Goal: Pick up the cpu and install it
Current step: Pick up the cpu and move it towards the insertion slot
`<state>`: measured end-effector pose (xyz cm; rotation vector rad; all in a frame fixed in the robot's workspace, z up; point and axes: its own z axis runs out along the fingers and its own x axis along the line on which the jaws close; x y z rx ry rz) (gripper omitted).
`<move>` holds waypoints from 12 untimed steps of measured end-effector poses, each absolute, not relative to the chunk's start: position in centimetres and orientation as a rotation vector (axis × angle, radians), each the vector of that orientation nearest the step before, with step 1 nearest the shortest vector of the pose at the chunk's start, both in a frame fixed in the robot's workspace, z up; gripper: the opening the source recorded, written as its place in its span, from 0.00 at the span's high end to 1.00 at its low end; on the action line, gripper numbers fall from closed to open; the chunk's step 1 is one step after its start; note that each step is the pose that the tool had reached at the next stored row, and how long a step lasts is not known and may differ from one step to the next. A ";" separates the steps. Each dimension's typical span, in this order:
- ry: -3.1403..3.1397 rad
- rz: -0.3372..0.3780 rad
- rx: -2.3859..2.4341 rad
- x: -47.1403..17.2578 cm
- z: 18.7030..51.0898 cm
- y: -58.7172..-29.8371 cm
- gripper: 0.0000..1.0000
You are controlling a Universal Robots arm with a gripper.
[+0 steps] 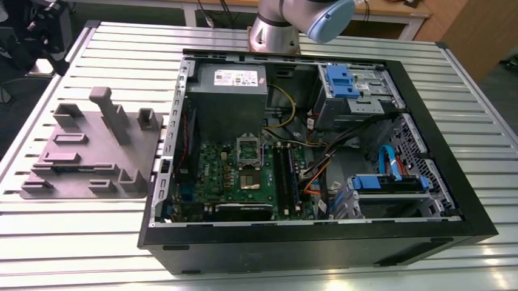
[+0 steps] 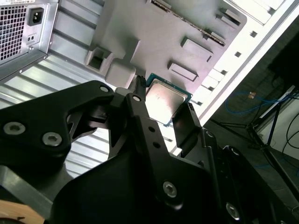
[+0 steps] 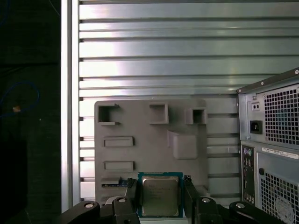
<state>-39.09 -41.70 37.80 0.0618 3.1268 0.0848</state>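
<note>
Pickup is in hand: my pincer [image 3: 160,183] clamps the cpu [image 3: 160,197] above the grey plate [image 3: 140,154], and I reckon the next move calls for keeping it level.

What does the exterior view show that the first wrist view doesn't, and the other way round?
Exterior view: the green motherboard and blue drive bays inside the computer case, plus the arm's base. First wrist view: the cpu clamped in the gripper, and the case's vented back panel. Both: the case, the grey plate and the slatted table.
</note>
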 end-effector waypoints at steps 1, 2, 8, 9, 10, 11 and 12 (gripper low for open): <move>3.127 0.085 0.062 -39.0 37.8 -41.7 0.53; 3.127 0.085 0.062 -39.0 37.8 -41.7 0.53; 3.127 0.085 0.062 -38.7 37.8 -41.7 0.53; 3.127 0.085 0.062 -38.7 37.8 -41.7 0.53; 3.127 0.085 0.062 -38.7 37.8 -41.7 0.53; 3.127 0.085 0.062 -38.6 37.8 -41.7 0.53; 3.127 0.085 0.062 -38.6 37.8 -41.7 0.53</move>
